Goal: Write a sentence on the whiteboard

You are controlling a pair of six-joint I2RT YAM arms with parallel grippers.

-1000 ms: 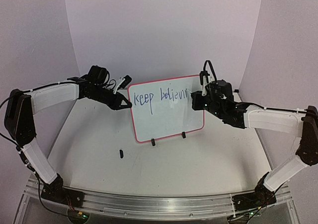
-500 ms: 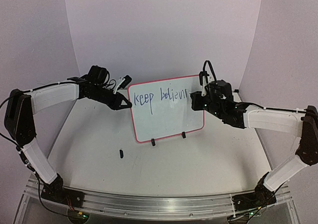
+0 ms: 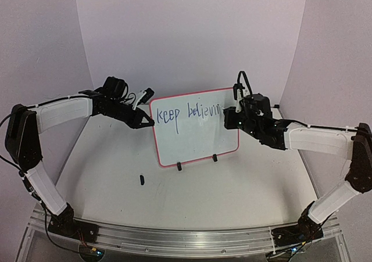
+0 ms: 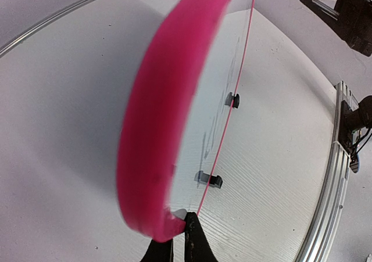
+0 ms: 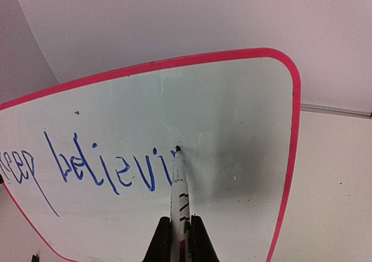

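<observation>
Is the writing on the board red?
No, the sentence on the whiteboard is blue; only its border is red.

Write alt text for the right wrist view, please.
The right gripper holds a marker with its tip on the whiteboard, just right of blue handwriting ending in "believi". The board has a red border.

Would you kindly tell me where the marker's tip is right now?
In the right wrist view, the marker, gripped by the right hand, has its tip against the whiteboard, just right of the last letter of the blue sentence.
</observation>
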